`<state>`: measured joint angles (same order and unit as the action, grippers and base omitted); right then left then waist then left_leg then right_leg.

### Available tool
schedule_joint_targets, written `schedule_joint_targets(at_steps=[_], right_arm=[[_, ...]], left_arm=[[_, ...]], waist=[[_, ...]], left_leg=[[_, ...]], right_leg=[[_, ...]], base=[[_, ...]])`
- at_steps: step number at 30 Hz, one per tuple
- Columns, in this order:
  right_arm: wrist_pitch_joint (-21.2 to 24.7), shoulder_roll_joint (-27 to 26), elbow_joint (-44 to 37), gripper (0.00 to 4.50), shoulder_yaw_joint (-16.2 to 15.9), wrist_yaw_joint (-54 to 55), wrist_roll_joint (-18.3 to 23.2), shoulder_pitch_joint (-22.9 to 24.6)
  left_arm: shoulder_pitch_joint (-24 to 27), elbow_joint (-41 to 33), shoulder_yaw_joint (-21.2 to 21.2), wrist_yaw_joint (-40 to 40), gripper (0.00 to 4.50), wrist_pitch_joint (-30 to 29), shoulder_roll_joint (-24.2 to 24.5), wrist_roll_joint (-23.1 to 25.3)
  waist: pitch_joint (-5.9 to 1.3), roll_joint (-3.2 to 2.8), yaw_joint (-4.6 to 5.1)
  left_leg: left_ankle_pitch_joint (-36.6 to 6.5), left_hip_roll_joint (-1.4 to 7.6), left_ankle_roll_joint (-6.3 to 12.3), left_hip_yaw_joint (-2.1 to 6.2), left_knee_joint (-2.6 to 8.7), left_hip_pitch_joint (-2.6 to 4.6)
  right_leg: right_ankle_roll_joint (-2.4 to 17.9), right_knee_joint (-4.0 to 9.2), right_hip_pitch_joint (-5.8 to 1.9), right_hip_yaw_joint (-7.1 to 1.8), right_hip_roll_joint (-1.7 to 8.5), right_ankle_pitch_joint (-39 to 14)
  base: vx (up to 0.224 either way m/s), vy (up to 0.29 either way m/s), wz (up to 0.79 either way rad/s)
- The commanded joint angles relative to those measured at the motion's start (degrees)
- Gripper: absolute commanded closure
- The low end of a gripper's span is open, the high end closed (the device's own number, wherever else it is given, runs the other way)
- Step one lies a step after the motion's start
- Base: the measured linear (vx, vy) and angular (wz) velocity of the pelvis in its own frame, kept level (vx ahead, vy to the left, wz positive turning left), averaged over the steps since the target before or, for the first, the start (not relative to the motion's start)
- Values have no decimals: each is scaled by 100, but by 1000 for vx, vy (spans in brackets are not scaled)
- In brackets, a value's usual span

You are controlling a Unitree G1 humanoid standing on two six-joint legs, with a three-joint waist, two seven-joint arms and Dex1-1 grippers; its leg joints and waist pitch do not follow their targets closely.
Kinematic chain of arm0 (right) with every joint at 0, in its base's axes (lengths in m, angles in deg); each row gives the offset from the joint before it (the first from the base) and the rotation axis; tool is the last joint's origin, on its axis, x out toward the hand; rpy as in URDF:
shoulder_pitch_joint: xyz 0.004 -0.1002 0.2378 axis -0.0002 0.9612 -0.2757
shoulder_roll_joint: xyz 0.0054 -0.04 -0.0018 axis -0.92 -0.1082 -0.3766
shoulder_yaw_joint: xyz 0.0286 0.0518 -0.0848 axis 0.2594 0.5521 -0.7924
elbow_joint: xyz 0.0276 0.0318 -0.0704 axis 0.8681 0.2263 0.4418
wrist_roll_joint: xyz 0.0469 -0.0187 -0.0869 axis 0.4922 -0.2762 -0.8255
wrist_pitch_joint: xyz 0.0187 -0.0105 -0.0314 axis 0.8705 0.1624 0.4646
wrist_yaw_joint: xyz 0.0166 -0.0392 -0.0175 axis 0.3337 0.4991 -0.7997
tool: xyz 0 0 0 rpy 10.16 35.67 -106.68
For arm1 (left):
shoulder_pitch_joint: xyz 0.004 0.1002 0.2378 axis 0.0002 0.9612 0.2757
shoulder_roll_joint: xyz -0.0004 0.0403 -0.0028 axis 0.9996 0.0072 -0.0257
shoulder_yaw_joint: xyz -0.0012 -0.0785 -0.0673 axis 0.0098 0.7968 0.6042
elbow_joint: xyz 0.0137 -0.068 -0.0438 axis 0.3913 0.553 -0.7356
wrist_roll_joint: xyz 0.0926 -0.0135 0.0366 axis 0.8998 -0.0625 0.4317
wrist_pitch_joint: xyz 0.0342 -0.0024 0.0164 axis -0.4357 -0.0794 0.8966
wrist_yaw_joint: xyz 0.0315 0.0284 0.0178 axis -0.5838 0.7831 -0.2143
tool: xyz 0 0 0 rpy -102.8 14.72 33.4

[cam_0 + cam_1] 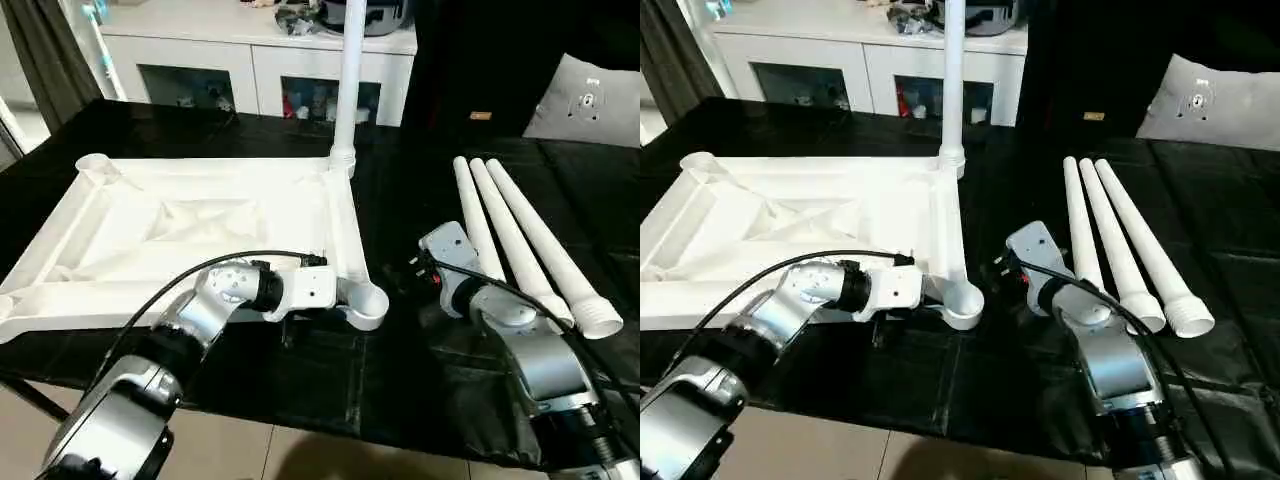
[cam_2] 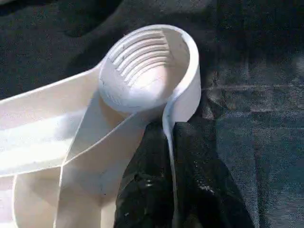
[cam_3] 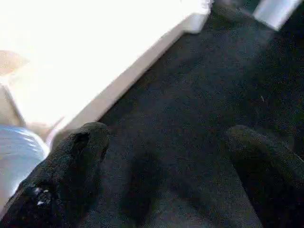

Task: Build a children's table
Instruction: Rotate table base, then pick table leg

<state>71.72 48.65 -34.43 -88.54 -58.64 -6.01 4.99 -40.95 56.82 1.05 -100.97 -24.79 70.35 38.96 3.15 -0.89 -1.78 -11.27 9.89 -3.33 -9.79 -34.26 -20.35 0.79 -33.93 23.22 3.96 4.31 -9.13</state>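
The white table top [image 1: 200, 230] lies upside down on the black table. One white leg [image 1: 350, 80] stands upright in its far right corner socket. Three more legs [image 1: 515, 235] lie side by side to the right. My left gripper [image 2: 170, 137] is shut on the top's thin rim wall, right beside the threaded near right corner socket [image 2: 147, 66]. My right gripper [image 3: 166, 142] is open over the black surface between the top and the lying legs, with nothing between its fingers [image 3: 80, 152].
A white cabinet [image 1: 250, 60] with glass doors stands behind the table. A grey cushion [image 1: 585, 100] rests at the far right. The black table's front edge [image 1: 330, 420] runs close under my forearms, with tiled floor below.
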Motion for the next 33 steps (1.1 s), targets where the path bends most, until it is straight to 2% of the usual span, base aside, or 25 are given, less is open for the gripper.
schedule_joint_targets(at_steps=[1,2,4,6,7,8,9,10,12,13,15,16,17,18,19,21,22,23,24,25,27,29,30,32,33], right_arm=[[136,-19,-25,0,256,160,44,-104],[137,-125,-79,0,407,36,332,-164],[146,-161,-92,0,430,17,404,-208],[111,-264,42,0,563,338,344,-364],[119,-308,127,0,643,502,317,-456],[99,-330,305,0,736,871,147,-613],[98,-330,329,0,746,916,125,-632],[100,-320,441,0,785,1103,26,-716],[360,-307,534,0,842,1282,-66,-824],[589,-290,607,0,901,1350,-78,-915],[820,-250,677,0,983,1299,2,-1020],[1127,-165,784,0,1102,1226,110,-1185],[1127,-165,784,0,1102,1226,110,-1185],[1261,-133,868,0,1176,1243,161,-1273],[1261,-133,868,0,1176,1243,161,-1273],[1421,-104,973,0,1253,1246,227,-1359],[1757,-65,1217,0,1383,1251,343,-1519],[1757,-65,1217,0,1383,1251,343,-1519],[1847,-54,1277,0,1398,1251,343,-1560],[1979,-23,1335,0,1399,1267,310,-1583],[1979,-23,1335,0,1399,1267,310,-1583],[2433,91,1545,0,1394,1207,292,-1668],[2490,99,1564,0,1406,1152,340,-1675],[2508,100,1566,0,1415,1117,375,-1675],[2490,129,1570,0,1364,1094,358,-1668]], left_arm=[[61,-236,114,-228,387,-60,4,-259],[231,-606,344,-348,382,-391,62,-597],[333,-814,458,-398,371,-602,113,-796],[494,-1168,587,-328,346,-998,198,-965],[568,-1339,624,-271,346,-1183,258,-977],[684,-1598,733,-121,335,-1455,315,-999],[698,-1628,750,-100,330,-1490,319,-1003],[762,-1788,853,1,330,-1689,320,-1040],[835,-1976,957,111,322,-1876,325,-1075],[903,-2169,1046,198,302,-2075,336,-1114],[1010,-2502,1173,328,291,-2380,343,-1178],[1202,-3141,1368,514,284,-2953,333,-1398],[1202,-3141,1368,514,284,-2953,333,-1398],[1320,-3514,1425,629,260,-3251,323,-1504],[1320,-3514,1425,629,251,-3251,323,-1504],[1451,-3835,1437,702,246,-3471,321,-1567],[1746,-4397,1391,785,238,-3820,353,-1588],[1746,-4397,1391,785,228,-3820,353,-1588],[1844,-4567,1371,787,228,-3929,370,-1576],[2000,-4765,1340,776,207,-4033,412,-1563],[2000,-4765,1340,776,203,-4033,412,-1563],[2274,-5269,1335,873,178,-4413,506,-1640],[2298,-5382,1355,934,166,-4531,517,-1675],[2308,-5447,1367,973,161,-4602,523,-1696],[2321,-5512,1381,1061,156,-4663,519,-1676]], waist=[[-372,1,25],[-380,-21,22],[-385,-37,26],[-387,-3,38],[-373,3,36],[-367,-22,43],[-364,-5,56],[-352,-10,55],[-353,-27,56],[-356,-2,55],[-372,2,52],[-370,-3,37],[-382,-3,59],[-369,-3,43],[-373,10,49],[-360,12,58],[-352,58,72],[-353,36,83],[-345,58,105],[-348,48,105],[-345,49,127],[-352,46,152],[-352,105,164],[-350,66,156],[-343,68,160]], left_leg=[[-1493,271,40,96,437,27],[-1499,284,21,95,438,30],[-1399,287,58,85,431,19],[-1310,284,43,82,434,8],[-1333,278,48,71,437,19],[-1360,283,-4,70,435,41],[-1359,286,-43,68,438,40],[-1433,252,-48,54,427,52],[-1432,259,-97,60,430,68],[-1418,245,-89,52,431,62],[-1324,269,-85,71,432,45],[-1244,253,-39,54,422,45],[-1213,270,-60,58,417,45],[-1135,263,-8,48,416,29],[-1098,254,3,48,405,17],[-1161,241,23,43,403,16],[-1195,236,37,27,398,21],[-1144,251,36,57,413,1],[-1195,235,40,31,394,18],[-1197,227,36,42,397,4],[-1228,229,32,45,404,6],[-1234,234,14,51,399,9],[-1171,234,45,44,395,-8],[-1159,226,66,37,383,-1],[-1184,220,71,38,384,-6]], right_leg=[[1001,465,-294,-287,393,-2070],[1069,450,-304,-292,403,-1924],[1208,417,-303,-292,394,-1611],[1264,369,-310,-288,391,-1539],[1234,400,-289,-284,375,-1634],[1208,396,-272,-290,378,-1745],[1193,388,-267,-290,372,-1788],[1116,431,-257,-286,357,-1993],[1062,426,-249,-290,347,-2040],[1031,433,-254,-289,327,-2014],[1063,374,-292,-296,349,-1816],[1075,403,-272,-296,342,-1741],[1147,347,-297,-301,349,-1595],[1175,382,-288,-296,340,-1546],[1193,352,-304,-295,344,-1531],[1129,385,-298,-287,339,-1763],[1045,415,-275,-286,321,-1933],[1056,399,-300,-278,335,-1943],[1003,423,-261,-282,309,-2036],[986,416,-276,-273,312,-2079],[950,430,-266,-272,304,-2131],[978,415,-271,-273,302,-2059],[1002,415,-281,-271,301,-1993],[1021,410,-265,-272,302,-1984],[1003,419,-264,-268,298,-2032]], base=[[0,0,0],[0,0,0],[0,0,0],[0,0,0],[0,0,0],[0,0,0],[0,0,0],[0,0,0],[0,0,0],[0,0,0],[0,0,0],[0,0,0],[0,0,0],[0,0,0],[0,0,0],[0,0,0],[0,0,0],[0,0,0],[0,0,0],[0,0,0],[0,0,0],[0,0,0],[0,0,0],[0,0,0],[0,0,0]])
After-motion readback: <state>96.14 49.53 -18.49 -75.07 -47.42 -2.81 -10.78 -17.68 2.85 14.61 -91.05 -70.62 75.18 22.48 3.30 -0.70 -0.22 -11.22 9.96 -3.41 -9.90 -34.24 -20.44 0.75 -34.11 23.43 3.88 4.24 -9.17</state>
